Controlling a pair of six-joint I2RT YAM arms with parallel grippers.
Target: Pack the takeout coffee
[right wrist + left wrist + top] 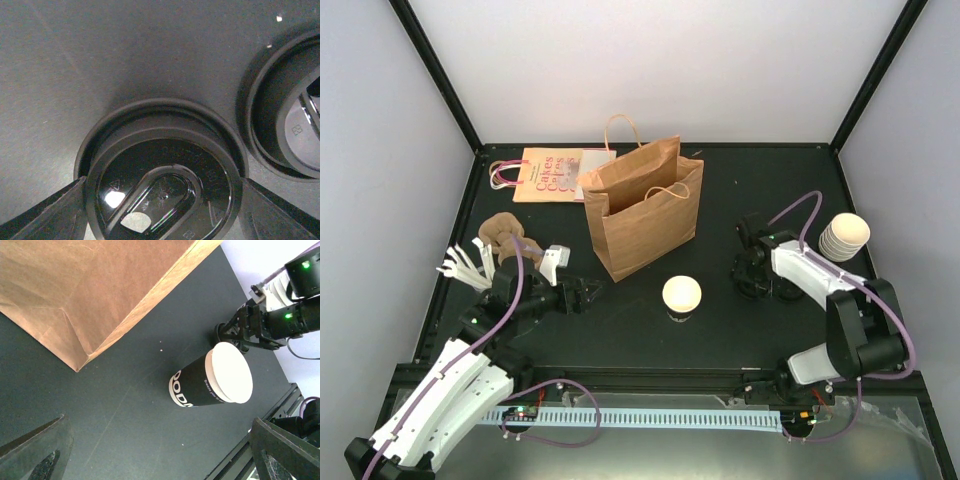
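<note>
Flat printed bag with pink handles near the desk's far-left corner; brown pulp trays by its left edge; stacked cream cups at the right edge.

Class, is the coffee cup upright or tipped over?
Upright: the cup stands on its base on the table, round pale top facing up, near the paper bag.

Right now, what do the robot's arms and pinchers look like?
The left arm and right arm have white shells with black joints. A purple cable loops along each. The left gripper is black, with dark wedge-shaped fingers. Small green lights glow on the right arm.
</note>
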